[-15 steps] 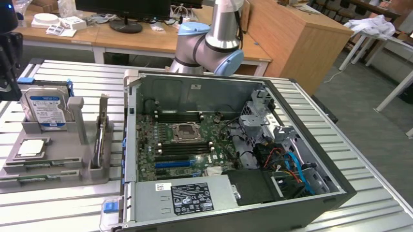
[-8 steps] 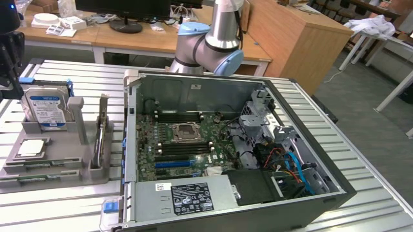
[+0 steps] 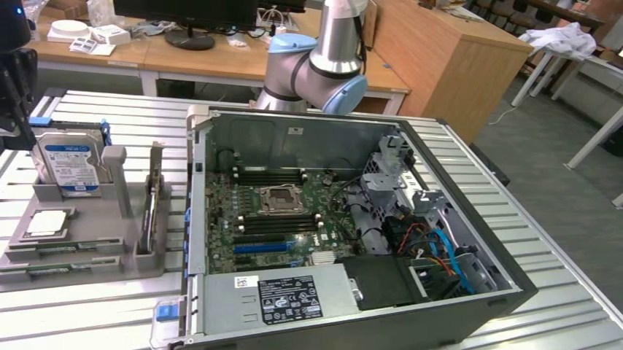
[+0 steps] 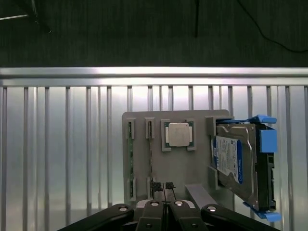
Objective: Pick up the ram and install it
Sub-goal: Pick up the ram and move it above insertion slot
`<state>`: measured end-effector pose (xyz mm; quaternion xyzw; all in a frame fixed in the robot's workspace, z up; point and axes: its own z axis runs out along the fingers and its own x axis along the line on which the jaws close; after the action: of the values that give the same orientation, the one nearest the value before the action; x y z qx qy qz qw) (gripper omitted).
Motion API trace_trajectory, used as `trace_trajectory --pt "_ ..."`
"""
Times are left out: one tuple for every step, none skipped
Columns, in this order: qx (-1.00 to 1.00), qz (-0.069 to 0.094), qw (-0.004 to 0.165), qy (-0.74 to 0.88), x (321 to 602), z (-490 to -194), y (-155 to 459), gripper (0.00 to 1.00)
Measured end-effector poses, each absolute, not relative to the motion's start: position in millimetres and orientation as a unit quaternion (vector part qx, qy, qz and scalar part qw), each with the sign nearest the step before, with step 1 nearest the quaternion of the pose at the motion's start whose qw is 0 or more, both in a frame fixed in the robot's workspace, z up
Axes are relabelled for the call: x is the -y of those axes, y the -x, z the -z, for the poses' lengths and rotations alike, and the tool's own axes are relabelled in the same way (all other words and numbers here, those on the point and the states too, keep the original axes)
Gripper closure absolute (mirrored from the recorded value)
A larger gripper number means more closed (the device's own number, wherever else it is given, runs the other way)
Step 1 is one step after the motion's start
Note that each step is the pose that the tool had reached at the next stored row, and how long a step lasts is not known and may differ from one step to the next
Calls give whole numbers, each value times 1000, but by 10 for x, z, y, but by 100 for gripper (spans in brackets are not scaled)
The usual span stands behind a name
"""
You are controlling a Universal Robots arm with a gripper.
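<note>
- The ram (image 4: 130,134) stands on its long edge in a narrow slot of the grey holder (image 4: 185,168), just ahead of the jaws and a little off their centre line; a second slot beside it carries what looks like another stick
- Stored on edge like this, its upper edge stays free, which I judge is meant to allow a pinch from above rather than a scrape off a flat surface
- The jaws are clenched tight with nothing between them, their black pads (image 4: 155,185) meeting over the holder's near edge; they hang above the ram and I see no contact with it, so it is not yet picked up
- A processor chip (image 4: 178,134) lies flat in a recess straight beyond the jaws
- The hard drive (image 4: 228,161) is propped upright farther off to one side, well apart from the ram, so the tall part does not crowd the approach
- The holder rests on the slatted tabletop (image 3: 117,109) just beside the open computer case (image 3: 486,313)
- The case lies on its side so its memory slots (image 3: 277,176) face upward, where a stick could be pushed straight down; those slots appear empty
</note>
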<state>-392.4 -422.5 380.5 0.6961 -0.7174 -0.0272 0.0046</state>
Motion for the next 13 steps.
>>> trace_trajectory --pt "717 27 5 -696 4226 -3797 3924 89" --pt "717 27 4 -696 4225 -3788 3924 89" --pt "717 27 4 -696 4225 -3784 3924 89" --pt "717 27 5 -696 4225 -3784 3924 89" --pt "717 27 5 -696 4226 -3784 3924 89" --pt "717 27 4 -696 4226 -3782 3924 89" --pt "717 27 4 -696 4226 -3782 3924 89" --pt "717 27 4 -696 4226 -3782 3924 89" --pt "717 27 4 -696 4226 -3782 3924 89" --pt "717 27 4 -696 4226 -3782 3924 89" --pt "717 27 4 -696 4226 -3782 3924 89" --pt "717 27 4 -696 4226 -3782 3924 89" --pt "717 27 4 -696 4226 -3783 3924 89"
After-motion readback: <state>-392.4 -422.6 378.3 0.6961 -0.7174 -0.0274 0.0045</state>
